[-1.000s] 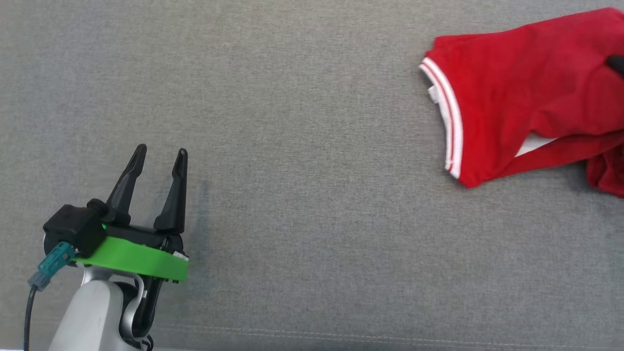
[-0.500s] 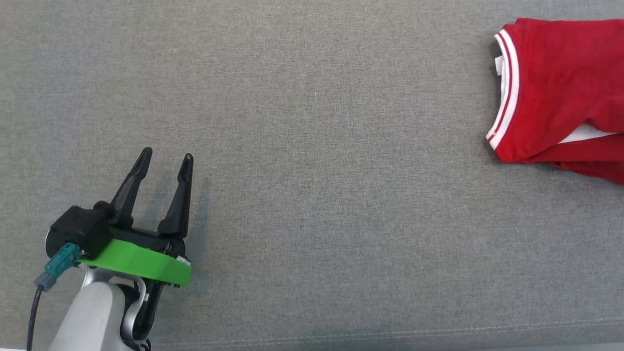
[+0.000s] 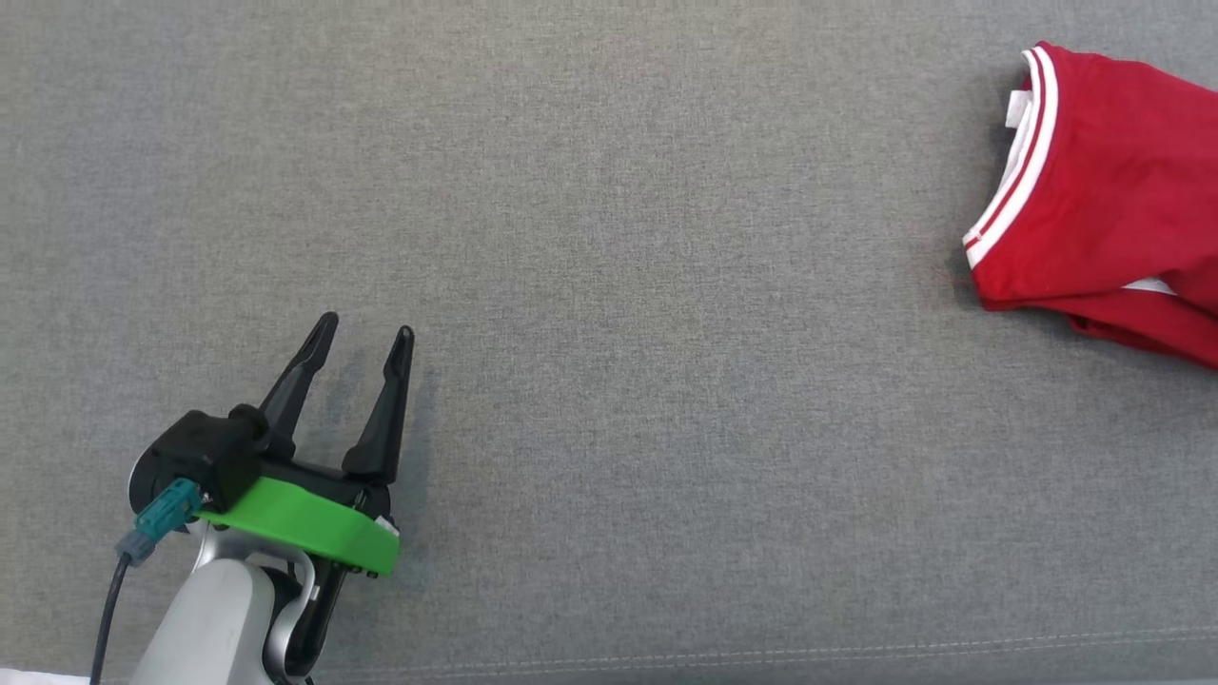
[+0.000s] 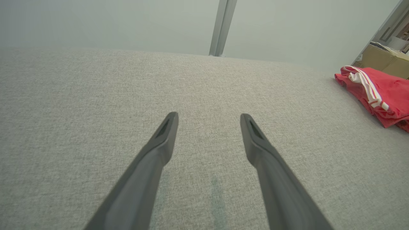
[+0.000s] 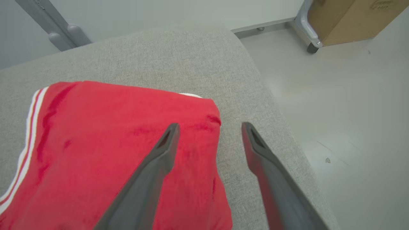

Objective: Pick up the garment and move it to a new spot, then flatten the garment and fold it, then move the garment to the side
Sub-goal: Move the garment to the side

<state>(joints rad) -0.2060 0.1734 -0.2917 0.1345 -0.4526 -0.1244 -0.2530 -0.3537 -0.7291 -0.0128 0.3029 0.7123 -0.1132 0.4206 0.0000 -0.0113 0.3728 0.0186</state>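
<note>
While the left gripper [image 3: 367, 330] sits at the lower left of the head view, fingers spread and empty, it is positioned over the grey fabric surface [image 3: 609, 285]. Well apart, at the far right, the garment [image 3: 1113, 190] lies bunched on that surface, striped trim toward the left. The right gripper [image 5: 210, 126] is likewise released and empty: one finger overlaps the red cloth, the other the grey fabric beside it.

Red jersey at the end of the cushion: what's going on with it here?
The red jersey lies folded near the right end of the grey cushion. The right gripper is open, its fingers spread over the jersey's edge, gripping nothing. The left gripper is open too, over bare cushion well away from the jersey.
</note>
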